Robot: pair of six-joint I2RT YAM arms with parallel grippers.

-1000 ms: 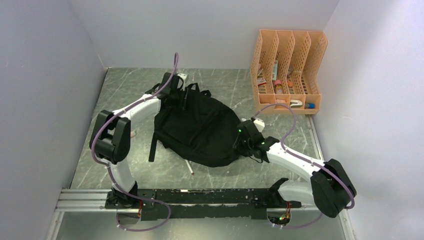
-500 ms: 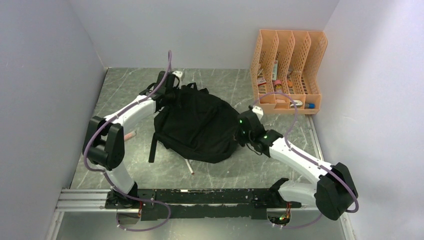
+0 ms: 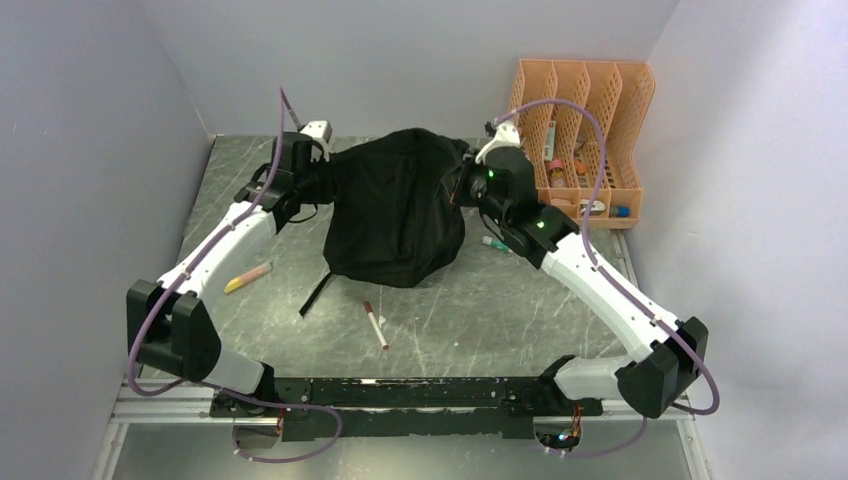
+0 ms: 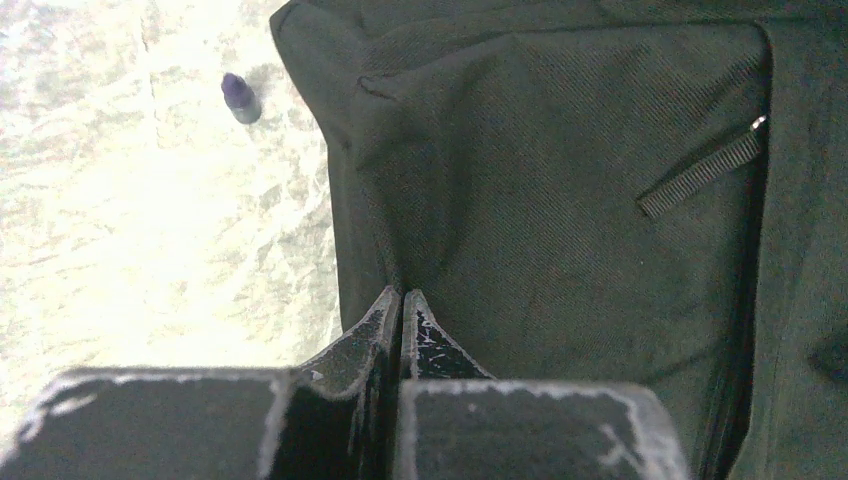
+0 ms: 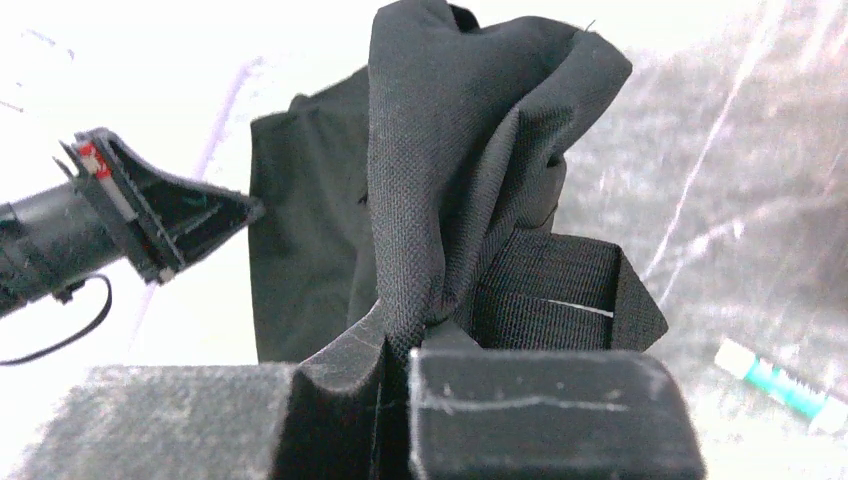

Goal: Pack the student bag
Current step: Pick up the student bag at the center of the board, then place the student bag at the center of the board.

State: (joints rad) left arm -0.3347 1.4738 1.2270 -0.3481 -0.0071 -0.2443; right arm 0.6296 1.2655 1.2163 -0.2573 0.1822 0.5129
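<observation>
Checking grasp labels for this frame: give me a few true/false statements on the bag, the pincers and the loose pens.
1. The left pincer and the right pincer are both shut on fabric of the student bag. True.
2. The red-and-white marker lies inside the bag. False: it lies on the table, nearer the arm bases than the bag.
3. The orange file organiser stands at the far right corner. True.
4. The yellow highlighter sits in the organiser. False: it lies on the table beside the left arm.
</observation>
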